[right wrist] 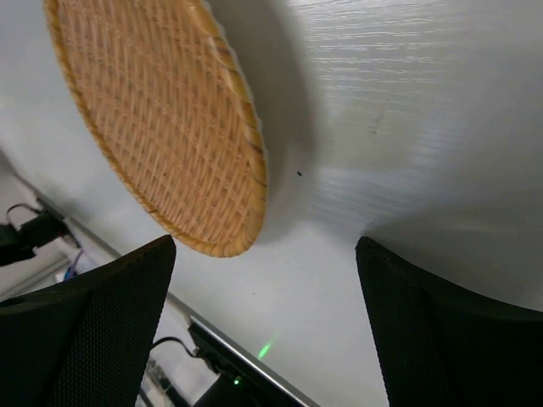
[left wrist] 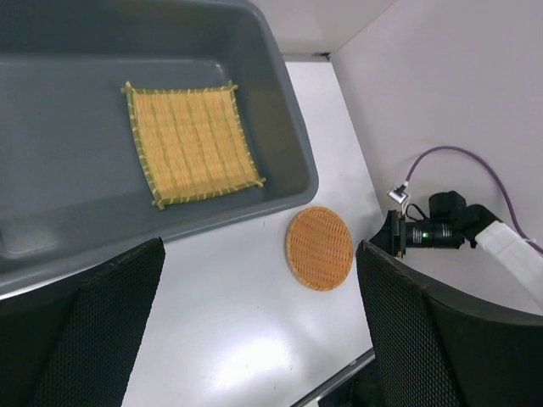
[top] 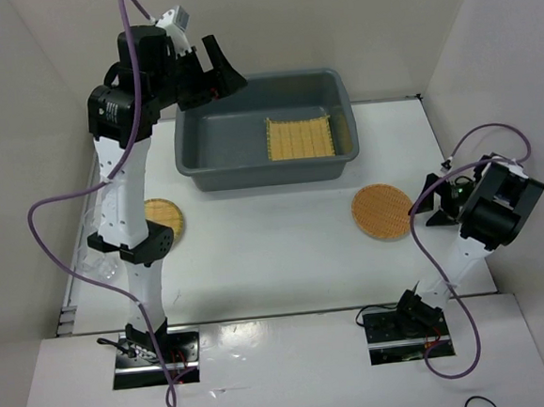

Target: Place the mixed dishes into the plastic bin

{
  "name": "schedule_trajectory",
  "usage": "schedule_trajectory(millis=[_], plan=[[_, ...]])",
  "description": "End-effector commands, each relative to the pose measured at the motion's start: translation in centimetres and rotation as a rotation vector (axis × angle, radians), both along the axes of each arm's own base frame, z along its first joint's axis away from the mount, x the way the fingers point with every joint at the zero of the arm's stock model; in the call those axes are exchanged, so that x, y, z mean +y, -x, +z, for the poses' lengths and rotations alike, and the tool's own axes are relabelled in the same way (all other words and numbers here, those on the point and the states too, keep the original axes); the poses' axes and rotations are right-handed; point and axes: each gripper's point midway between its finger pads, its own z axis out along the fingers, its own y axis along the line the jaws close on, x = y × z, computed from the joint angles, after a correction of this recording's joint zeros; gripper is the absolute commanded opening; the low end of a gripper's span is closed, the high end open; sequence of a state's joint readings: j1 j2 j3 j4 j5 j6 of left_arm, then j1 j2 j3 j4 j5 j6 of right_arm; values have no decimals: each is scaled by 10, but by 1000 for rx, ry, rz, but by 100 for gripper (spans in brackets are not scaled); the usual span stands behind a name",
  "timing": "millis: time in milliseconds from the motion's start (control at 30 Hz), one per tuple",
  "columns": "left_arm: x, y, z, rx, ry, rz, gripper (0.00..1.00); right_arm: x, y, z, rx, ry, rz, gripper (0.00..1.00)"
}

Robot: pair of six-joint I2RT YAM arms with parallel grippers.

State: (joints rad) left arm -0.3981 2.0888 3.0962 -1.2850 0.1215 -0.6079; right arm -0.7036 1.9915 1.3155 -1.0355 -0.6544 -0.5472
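Right fingers (right wrist: 85, 339), spread and empty, hover by the tan disc (right wrist: 153, 119) near the right edge of the worktop (top: 286, 259); left fingers (left wrist: 85, 331) gape too. Lying so flat, the disc may skid aside when pinched.

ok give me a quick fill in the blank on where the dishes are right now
The yellow mat lies ____ the grey bin.
The left disc and right disc both lie ____ the bin.
The left gripper and right gripper are both ____, holding nothing.
Missing words: inside; outside; open.

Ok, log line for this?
mat in bin | left disc, right disc on table | left tool open, empty | right tool open, empty
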Motion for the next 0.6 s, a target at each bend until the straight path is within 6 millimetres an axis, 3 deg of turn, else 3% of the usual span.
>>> schedule_trajectory(millis=[0,100,233,367,467,500,567], plan=[[-2,9,-4,29,-8,-25,100,11,9,-39,42,-76,80,91],[3,20,6,17,6,-22,100,20,13,-47,79,-126,94,90],[8,24,3,42,-2,0,100,39,11,-53,95,-190,146,84],[15,32,6,44,-12,22,100,54,6,-57,115,-191,210,73],[21,34,-2,72,-35,46,100,56,3,-57,131,-195,200,46],[22,36,-4,82,-39,46,100,53,0,-58,128,-178,196,23],[26,39,-10,100,-62,54,100,49,-5,-58,122,-187,148,13]])
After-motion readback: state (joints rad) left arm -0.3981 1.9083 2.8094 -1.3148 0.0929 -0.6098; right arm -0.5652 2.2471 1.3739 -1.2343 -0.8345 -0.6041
